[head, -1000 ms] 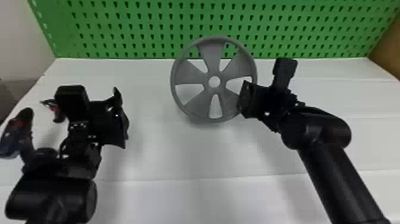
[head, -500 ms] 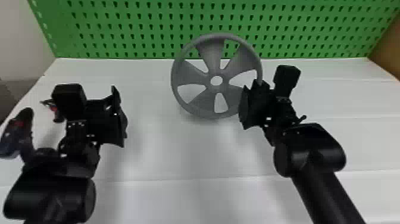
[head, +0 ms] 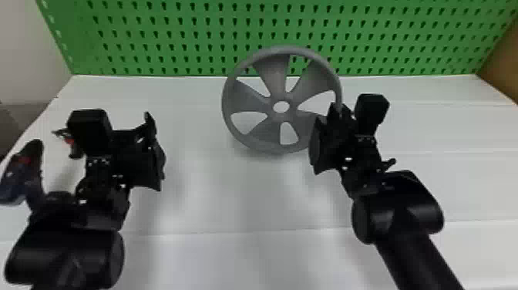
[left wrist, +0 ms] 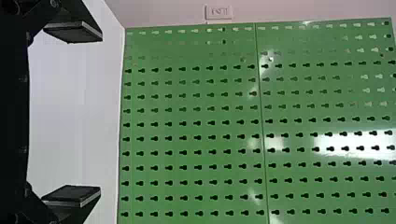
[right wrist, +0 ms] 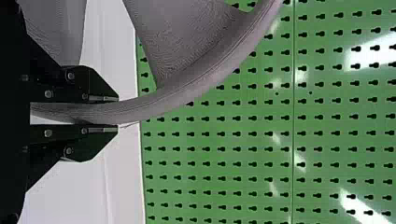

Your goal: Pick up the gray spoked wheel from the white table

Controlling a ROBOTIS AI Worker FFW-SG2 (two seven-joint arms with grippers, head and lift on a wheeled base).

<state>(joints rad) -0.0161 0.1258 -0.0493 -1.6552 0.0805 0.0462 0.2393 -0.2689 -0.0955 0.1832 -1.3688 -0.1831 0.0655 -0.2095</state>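
Gripping the gray spoked wheel looked done, with any lift off the table left unclear

Behind the wheel, a green pegboard spanned the back, with a pale wall well to the wheel's left and a brown panel well to its right. The white table spread beneath and in front of the wheel, its surface crossed by faint seams. The wheel itself was nearly upright; whether its lower edge touched the table or had cleared it, I could not tell. Well to the wheel's left, the left end effector was open and empty. At the wheel's right side, the right end effector was closed on the rim. So reach and grasp appeared finished, the rim held firmly, but whether a rise off the table had already been made, I could not tell.
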